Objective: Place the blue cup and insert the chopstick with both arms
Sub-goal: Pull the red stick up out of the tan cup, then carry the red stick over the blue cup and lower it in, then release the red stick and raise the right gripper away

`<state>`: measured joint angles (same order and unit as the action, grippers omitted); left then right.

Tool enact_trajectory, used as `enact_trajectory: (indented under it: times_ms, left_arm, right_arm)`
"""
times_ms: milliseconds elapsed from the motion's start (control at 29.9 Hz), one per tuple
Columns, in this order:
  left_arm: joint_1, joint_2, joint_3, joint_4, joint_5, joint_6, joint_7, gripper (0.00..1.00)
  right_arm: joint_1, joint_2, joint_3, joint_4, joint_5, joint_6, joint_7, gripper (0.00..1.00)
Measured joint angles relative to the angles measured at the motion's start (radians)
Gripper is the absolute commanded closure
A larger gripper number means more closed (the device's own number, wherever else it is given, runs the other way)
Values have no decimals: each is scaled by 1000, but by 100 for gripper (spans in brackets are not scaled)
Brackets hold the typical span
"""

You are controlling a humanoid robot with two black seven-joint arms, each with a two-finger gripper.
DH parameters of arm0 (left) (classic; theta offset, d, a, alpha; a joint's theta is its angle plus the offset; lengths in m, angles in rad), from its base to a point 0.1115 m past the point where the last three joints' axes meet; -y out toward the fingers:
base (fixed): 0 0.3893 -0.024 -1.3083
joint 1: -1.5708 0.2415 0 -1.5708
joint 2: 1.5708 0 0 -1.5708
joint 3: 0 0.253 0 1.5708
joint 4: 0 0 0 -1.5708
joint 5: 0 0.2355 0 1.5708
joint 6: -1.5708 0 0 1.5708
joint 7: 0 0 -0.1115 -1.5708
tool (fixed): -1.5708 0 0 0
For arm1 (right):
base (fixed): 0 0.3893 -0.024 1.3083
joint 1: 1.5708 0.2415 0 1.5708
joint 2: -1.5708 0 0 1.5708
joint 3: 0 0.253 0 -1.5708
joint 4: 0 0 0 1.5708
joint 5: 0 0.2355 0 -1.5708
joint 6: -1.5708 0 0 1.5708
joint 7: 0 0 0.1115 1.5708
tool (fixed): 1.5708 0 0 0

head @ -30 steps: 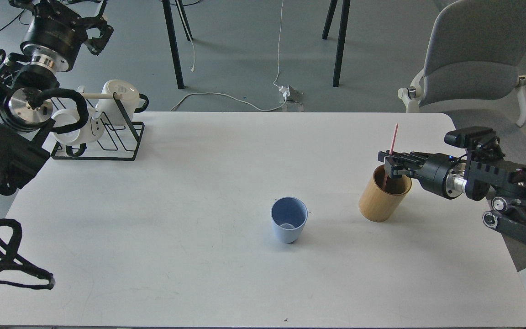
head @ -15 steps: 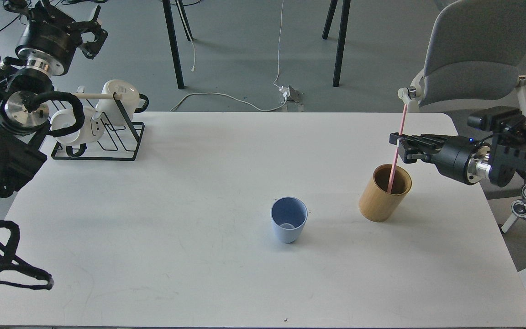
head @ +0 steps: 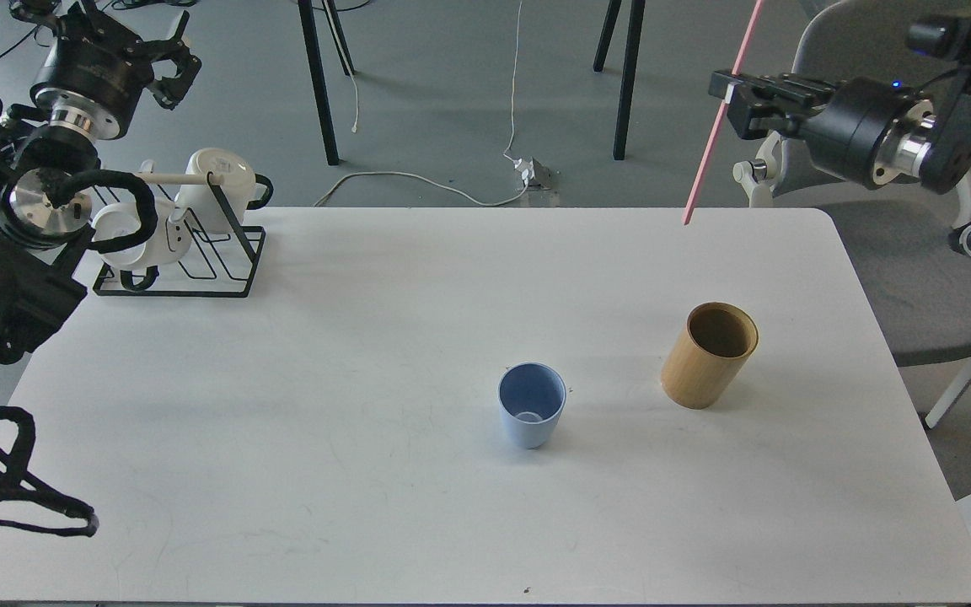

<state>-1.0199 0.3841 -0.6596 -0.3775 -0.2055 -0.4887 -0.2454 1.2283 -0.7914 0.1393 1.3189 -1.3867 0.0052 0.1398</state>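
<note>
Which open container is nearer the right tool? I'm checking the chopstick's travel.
The bamboo holder: tan, taller, below-left of the right tool. The blue cup stands farther left.

No readable text, labels, brands or numbers anywhere — nothing legible on any object.

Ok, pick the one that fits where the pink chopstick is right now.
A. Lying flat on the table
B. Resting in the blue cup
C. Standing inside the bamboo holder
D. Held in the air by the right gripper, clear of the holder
D: the right gripper is shut on the chopstick, whose lower tip hangs well above the empty bamboo holder; the blue cup holds no stick.
</note>
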Motion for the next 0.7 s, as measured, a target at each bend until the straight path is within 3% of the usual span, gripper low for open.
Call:
enact_trajectory:
  times_ms: [134, 368, 702]
  left_arm:
    - [-8, -4, 0, -19, 0, 0, -6, 1]
    - [-14, -7, -1, -23, 0, 0, -9, 1]
    - [-21, -1, 0, -23, 1, 0, -9, 1]
  right_arm:
    - [-62, 123, -2, 0, 4, -1, -20, 100]
    - [-151, 263, -4, 0, 3, -2, -12, 100]
    - [-193, 337, -63, -11, -5, 1, -7, 100]
